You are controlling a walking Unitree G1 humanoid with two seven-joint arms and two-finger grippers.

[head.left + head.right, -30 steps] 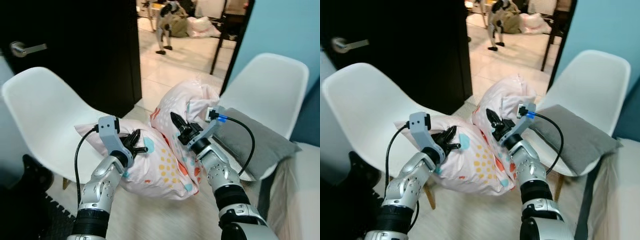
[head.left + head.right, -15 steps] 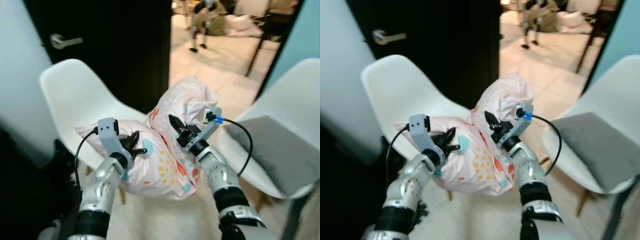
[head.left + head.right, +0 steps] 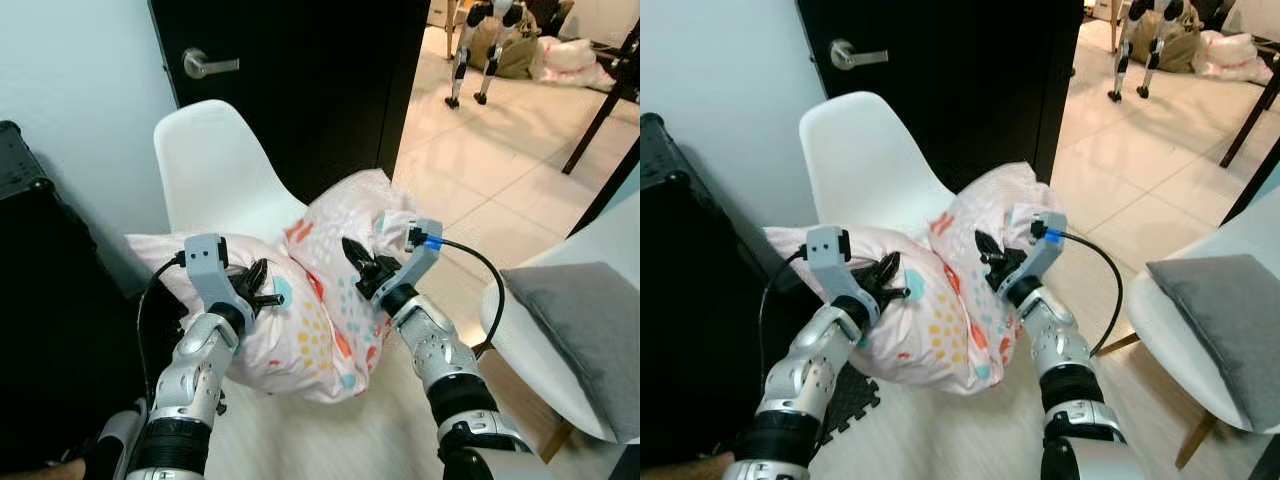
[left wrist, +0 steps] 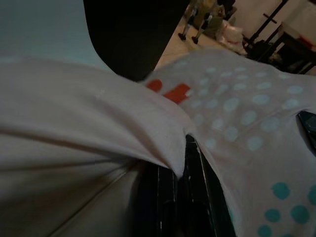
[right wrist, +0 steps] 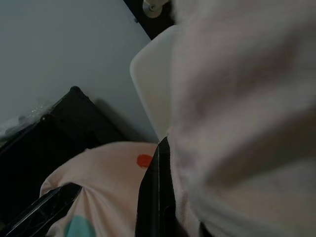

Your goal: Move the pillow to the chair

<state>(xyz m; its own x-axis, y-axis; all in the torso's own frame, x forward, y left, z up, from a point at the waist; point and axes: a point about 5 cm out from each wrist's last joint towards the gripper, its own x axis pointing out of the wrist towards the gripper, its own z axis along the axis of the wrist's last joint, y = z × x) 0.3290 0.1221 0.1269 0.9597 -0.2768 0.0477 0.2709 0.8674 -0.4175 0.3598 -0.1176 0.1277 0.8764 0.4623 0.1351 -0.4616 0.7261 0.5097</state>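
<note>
Pink, dot-printed soft pillow [image 3: 310,300] hangs in front of the white moulded plastic chair [image 3: 225,170], held up between both arms: left gripper [image 3: 262,290] and right gripper [image 3: 362,268] each pinch its fabric.

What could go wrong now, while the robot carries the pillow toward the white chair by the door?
1. The left claw and the right claw each pinch only a fold of the pillow, and its middle sags between them, so the fabric may slip out.
2. The white chair has a sloping, curved seat, so a pillow dropped near the edge might slide to the floor.
3. The black case stands close on the left and the left arm may brush it.
</note>
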